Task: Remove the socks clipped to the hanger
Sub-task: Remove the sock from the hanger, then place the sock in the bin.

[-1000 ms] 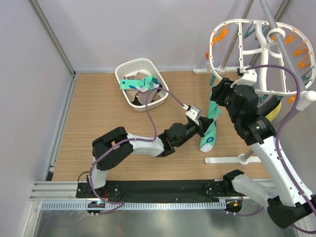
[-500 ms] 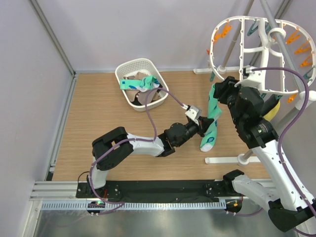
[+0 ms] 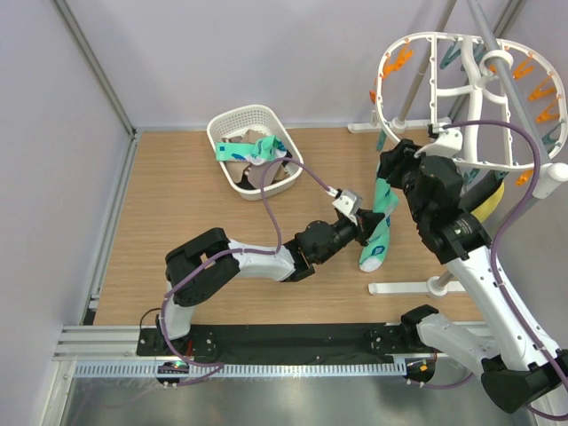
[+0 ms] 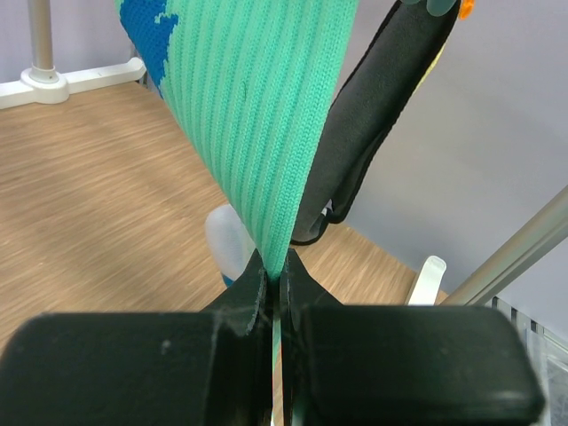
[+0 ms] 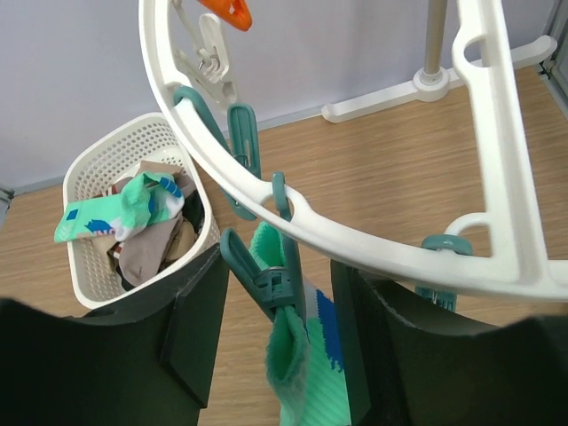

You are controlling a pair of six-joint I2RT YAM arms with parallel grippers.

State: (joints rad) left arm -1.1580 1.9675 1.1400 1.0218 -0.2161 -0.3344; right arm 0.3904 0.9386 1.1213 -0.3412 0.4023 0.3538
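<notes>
Left wrist — left gripper (image 4: 273, 271) pinching teal sock (image 4: 257, 115) | right gripper (image 5: 275, 266) parted astride teal peg (image 5: 277, 287) on hanger (image 5: 373, 238)

The ribbed sock (image 4: 257, 106) is green with blue patches, next to a black sock (image 4: 368, 142). The hanger (image 5: 510, 151) is white, its pegs (image 5: 266, 280) teal and orange; the basket (image 5: 93, 164) white.

Wood-grain table (image 3: 177, 195), white perforated basket (image 3: 238, 115) at its far side, white stand feet (image 3: 399, 287) at right
</notes>
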